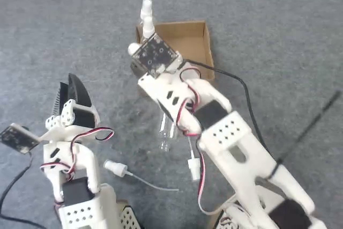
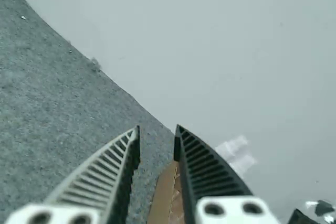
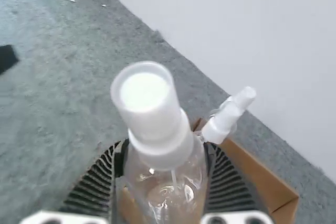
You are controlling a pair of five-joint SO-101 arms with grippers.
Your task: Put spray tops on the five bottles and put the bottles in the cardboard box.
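Grey cloth table cover (image 1: 48, 41): carpet-like, rough matt nap. Brown cardboard box (image 1: 208, 46): plain matt paperboard, raw cut edges. Clear plastic bottle (image 3: 165, 187): glossy, see-through, catches highlights. Its white plastic spray-top cap (image 3: 149, 108): smooth, satin, slightly translucent. White plastic arm shells (image 1: 236, 132): matt, hard. Left gripper (image 2: 157, 128) fingers (image 2: 107, 174): black matt plastic, ribbed inner faces. Dark wrist circuit board (image 1: 156, 54): faint sheen. Black cable (image 1: 247, 97): smooth sheath. White wall (image 2: 236, 51): smooth, matt.
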